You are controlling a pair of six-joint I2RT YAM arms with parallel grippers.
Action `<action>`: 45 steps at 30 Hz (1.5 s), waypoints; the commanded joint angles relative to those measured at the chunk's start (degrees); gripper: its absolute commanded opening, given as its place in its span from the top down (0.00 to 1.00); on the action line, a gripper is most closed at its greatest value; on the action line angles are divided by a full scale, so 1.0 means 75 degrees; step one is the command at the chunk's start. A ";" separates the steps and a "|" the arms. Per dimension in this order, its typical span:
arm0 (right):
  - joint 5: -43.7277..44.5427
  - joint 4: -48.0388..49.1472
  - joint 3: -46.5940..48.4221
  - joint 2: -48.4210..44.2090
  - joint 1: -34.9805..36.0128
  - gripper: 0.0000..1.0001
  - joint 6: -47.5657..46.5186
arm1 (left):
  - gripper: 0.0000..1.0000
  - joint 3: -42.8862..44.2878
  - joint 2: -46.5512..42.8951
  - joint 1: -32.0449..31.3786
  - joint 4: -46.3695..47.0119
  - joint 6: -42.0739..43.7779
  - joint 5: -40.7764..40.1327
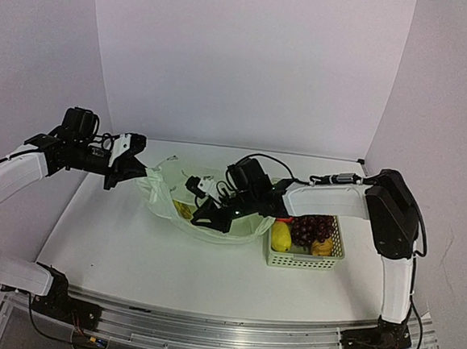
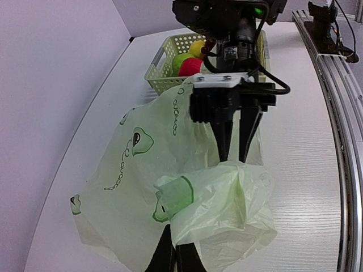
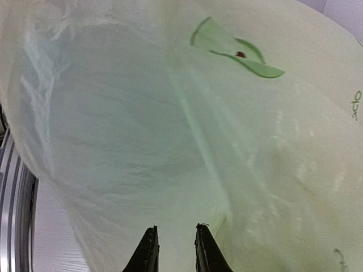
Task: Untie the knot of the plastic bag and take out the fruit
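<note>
The pale green plastic bag [image 1: 213, 225] lies mid-table with its mouth held up. My left gripper [image 1: 139, 169] is shut on a bunched fold of the bag's left rim [image 2: 215, 204], its fingertips [image 2: 170, 255] buried in the film. My right gripper [image 1: 200, 217] reaches down inside the bag, and its fingers [image 2: 224, 136] stand a little apart. In the right wrist view that gripper [image 3: 174, 232] shows only bag film between the tips. A yellow banana [image 1: 184, 211] lies inside the bag. The knot is out of view.
A pale green lattice basket [image 1: 328, 261] stands just right of the bag. It holds a yellow fruit [image 1: 281, 236], purple grapes [image 1: 314, 226] and an orange-brown fruit [image 1: 322, 247]. In the left wrist view the basket [image 2: 161, 68] sits behind the right arm. A metal rail [image 2: 340, 141] runs along the near edge.
</note>
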 commanded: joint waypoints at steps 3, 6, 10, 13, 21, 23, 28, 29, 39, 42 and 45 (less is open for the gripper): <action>0.0777 -0.0200 -0.0273 -0.0592 0.0238 0.83 -0.0757 | 1.00 0.0160 -0.0015 0.0034 0.0194 -0.0006 0.0114; 0.1088 -0.0205 -0.0049 -0.0380 0.0241 0.83 -0.0777 | 1.00 0.0152 -0.0011 0.0032 0.0182 0.0034 0.0124; 0.2232 -0.0184 0.0520 0.0271 0.0233 0.78 -0.1216 | 1.00 0.0132 0.0011 0.0029 0.0283 0.0059 0.0192; 0.2945 -0.0082 0.1392 0.1132 0.0134 0.78 -0.1565 | 1.00 0.0088 0.0041 0.0029 0.0481 -0.0032 0.0335; 0.3330 0.1184 0.2695 0.2366 -0.0049 0.68 -0.1517 | 1.00 -0.0061 0.0060 0.0031 0.1009 -0.0198 0.0469; 0.3540 0.1442 0.2824 0.2497 -0.0049 0.62 -0.1605 | 1.00 -0.0090 0.0078 0.0032 0.1085 -0.0217 0.0479; 0.3746 0.1722 0.3471 0.2974 -0.0065 0.33 -0.2089 | 1.00 -0.0085 0.0141 0.0032 0.1104 -0.0206 0.0475; 0.3839 0.1723 0.3655 0.3136 -0.0076 0.29 -0.2213 | 1.00 -0.0071 0.0154 0.0034 0.1099 -0.0193 0.0474; 0.4076 0.0929 0.5510 0.4770 -0.0376 0.20 -0.2691 | 1.00 0.0055 0.0268 0.0031 0.0998 -0.0393 0.0714; 0.4066 0.0564 0.6086 0.5150 -0.0374 0.19 -0.2531 | 1.00 0.0123 0.0316 0.0025 0.0927 -0.0505 0.0838; 0.3975 0.0348 0.6025 0.5127 -0.0367 0.20 -0.2225 | 1.00 0.0218 0.0379 0.0029 0.0733 -0.0548 0.0851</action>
